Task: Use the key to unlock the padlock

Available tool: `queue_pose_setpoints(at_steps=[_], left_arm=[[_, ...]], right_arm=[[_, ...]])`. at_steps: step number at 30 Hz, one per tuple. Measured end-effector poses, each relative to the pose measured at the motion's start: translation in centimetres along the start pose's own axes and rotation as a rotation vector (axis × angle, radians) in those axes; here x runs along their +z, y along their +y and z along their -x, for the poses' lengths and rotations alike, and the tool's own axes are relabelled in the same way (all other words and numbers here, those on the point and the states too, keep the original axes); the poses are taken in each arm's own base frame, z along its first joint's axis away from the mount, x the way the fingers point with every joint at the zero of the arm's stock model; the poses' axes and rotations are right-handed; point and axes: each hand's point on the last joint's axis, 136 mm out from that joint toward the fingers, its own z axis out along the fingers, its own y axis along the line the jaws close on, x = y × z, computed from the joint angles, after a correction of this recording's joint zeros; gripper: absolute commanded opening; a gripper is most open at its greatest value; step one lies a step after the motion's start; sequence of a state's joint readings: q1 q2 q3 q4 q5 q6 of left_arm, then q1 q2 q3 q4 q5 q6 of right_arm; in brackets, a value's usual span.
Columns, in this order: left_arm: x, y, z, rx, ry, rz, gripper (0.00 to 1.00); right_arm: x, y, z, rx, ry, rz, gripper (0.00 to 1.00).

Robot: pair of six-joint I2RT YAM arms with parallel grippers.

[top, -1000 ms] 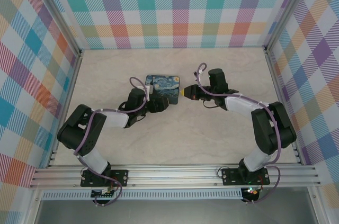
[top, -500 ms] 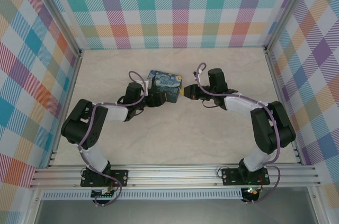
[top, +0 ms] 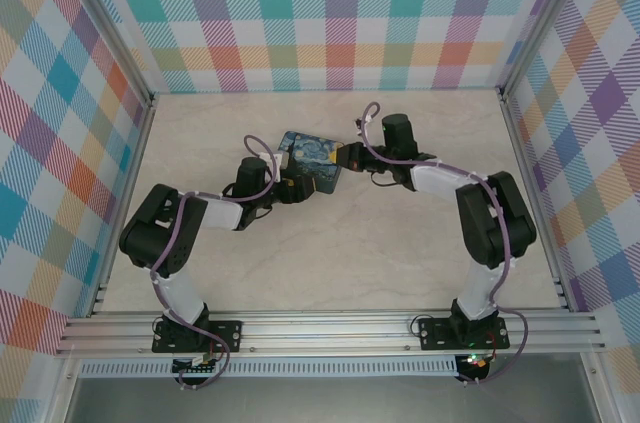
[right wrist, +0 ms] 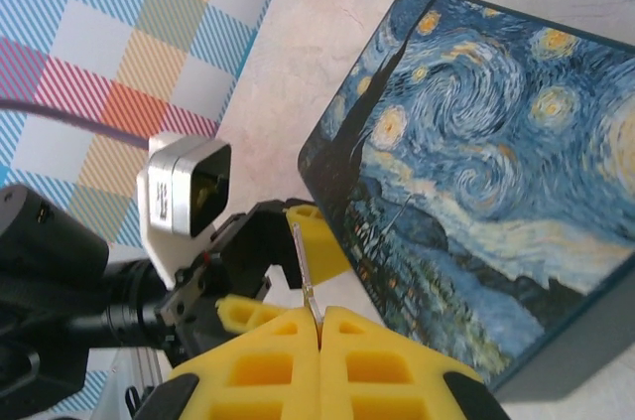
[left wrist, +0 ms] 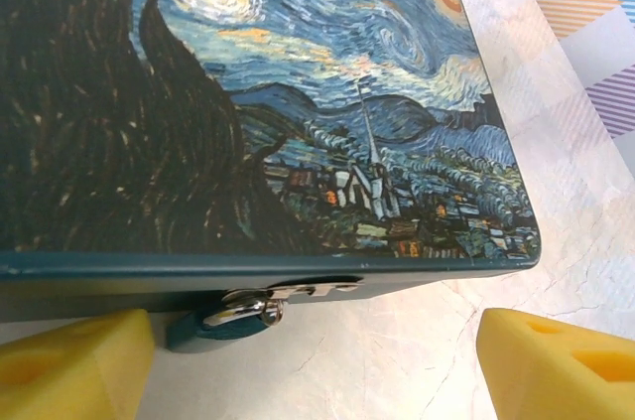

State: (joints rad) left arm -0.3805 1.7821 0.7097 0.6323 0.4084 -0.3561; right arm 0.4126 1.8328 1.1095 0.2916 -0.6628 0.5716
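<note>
The painted tin (left wrist: 298, 92) lies close in front of my left gripper (left wrist: 317, 370), which is open, one yellow pad near each lower corner of the left wrist view. The small bluish padlock (left wrist: 203, 329) hangs at the tin's front edge, just beside the left pad, its metal shackle (left wrist: 243, 309) through the hasp. My right gripper (right wrist: 319, 316) is shut on the thin metal key (right wrist: 306, 266), whose blade sticks out from the pads toward the tin's corner (right wrist: 342, 192). From above, the left gripper (top: 292, 186) and the right gripper (top: 347, 156) flank the tin (top: 312, 158).
The tin sits turned at an angle on the marble-patterned table (top: 340, 253). Checked walls (top: 330, 13) close in the back and both sides. The left arm's wrist camera (right wrist: 189, 187) is close to the key's tip.
The tin has been turned and nudged by the left gripper. The right gripper has moved back and left with the key, up to the tin's right corner.
</note>
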Motion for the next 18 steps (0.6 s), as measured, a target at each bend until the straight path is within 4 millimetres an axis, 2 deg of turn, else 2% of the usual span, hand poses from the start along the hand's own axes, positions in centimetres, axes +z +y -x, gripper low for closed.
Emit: queue_pose_setpoints(at_steps=[8,18], left_arm=[[0.4,0.8,-0.9,-0.032,0.014,-0.003,0.85],[0.5,0.8,-0.7,-0.03,0.004,-0.009,0.85]], right_arm=[[3.6,-2.9,-0.5,0.114,0.043,0.024,0.03],[4.4,-2.6,0.5,0.102,0.044,0.018,0.03]])
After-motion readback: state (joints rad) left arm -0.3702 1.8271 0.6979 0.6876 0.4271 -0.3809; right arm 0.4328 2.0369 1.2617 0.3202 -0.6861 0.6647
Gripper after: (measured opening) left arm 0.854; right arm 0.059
